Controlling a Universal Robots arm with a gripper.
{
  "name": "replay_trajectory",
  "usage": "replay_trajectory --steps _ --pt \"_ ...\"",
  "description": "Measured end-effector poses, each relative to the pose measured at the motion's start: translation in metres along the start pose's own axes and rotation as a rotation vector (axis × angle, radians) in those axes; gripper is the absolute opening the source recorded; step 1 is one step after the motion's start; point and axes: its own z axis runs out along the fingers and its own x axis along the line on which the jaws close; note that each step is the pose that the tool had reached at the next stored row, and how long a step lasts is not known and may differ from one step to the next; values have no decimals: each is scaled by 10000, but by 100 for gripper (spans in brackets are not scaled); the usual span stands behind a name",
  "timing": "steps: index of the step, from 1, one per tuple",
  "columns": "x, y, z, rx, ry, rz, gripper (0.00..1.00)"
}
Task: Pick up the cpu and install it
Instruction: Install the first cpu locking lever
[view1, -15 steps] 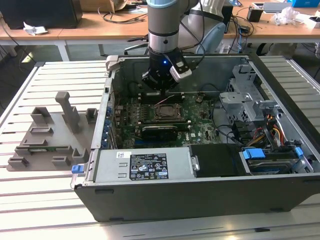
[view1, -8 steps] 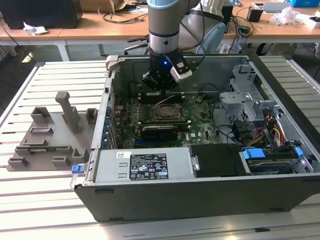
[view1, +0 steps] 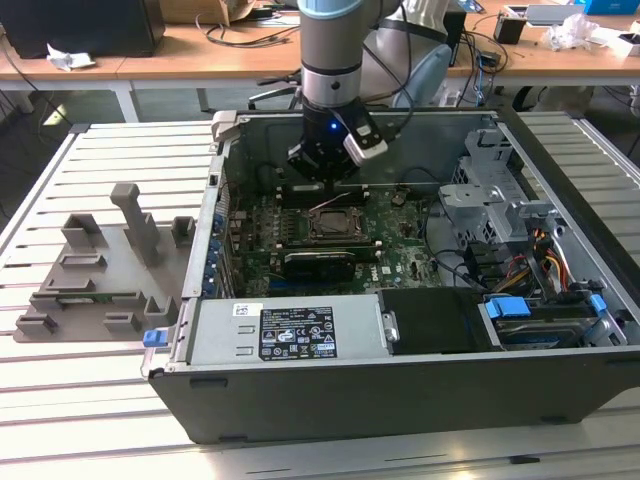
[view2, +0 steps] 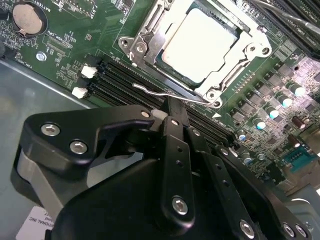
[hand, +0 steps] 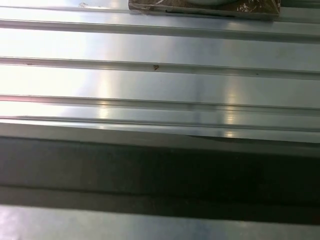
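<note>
In the exterior view, the grey holder tray (view1: 95, 275) lies on the slatted table (view1: 60, 410), at nine o'clock from the open computer case (view1: 400, 400). Whether any chip lies in its pockets cannot be told from here.

Inside the case, the gripper (view1: 320, 172) hangs low over the motherboard (view1: 400, 255), just at twelve o'clock of the cpu socket (view1: 335, 222). In the second wrist view, the cpu (view2: 197, 45) lies flat in that socket, silver top up, with the metal frame (view2: 145, 42) around it and the thin lever (view2: 165, 93) standing out from one side. The gripper (view2: 170, 111) is near the lever and apart from the chip.

By my judgement the placing step is done, or close to it. Anything left calls for a check that the chip sits square, and for light handling of the frame. The claw is shut, though its own black links cover the tip. The lever is not latched.

At three o'clock, the drive cage (view1: 490, 190) hides that end of the board.
</note>
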Motion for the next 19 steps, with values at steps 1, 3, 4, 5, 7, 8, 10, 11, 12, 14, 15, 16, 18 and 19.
replay_trajectory --steps 1,3,4,5,7,8,10,11,12,14,15,16,18,19 --pt "-12 -1 7 -1 7 0 11" --pt "-33 -2 19 -1 21 -1 11" --pt "-41 -3 25 -2 27 0 11" --pt "-47 -3 33 -1 30 0 11" --pt "-65 -5 58 -2 40 1 11" --pt "-78 -6 72 -3 47 2 11" --pt "-98 -8 88 -3 53 2 11" --pt "-109 -9 92 -3 56 1 11" --pt "-116 -10 94 -2 57 1 11" --pt "-134 -12 99 -1 59 2 11" --pt "-141 -14 100 -2 59 3 11" --pt "-155 -18 104 -3 60 2 11" --pt "-176 -25 111 -3 64 2 11" --pt "-183 -27 114 -3 65 1 11"
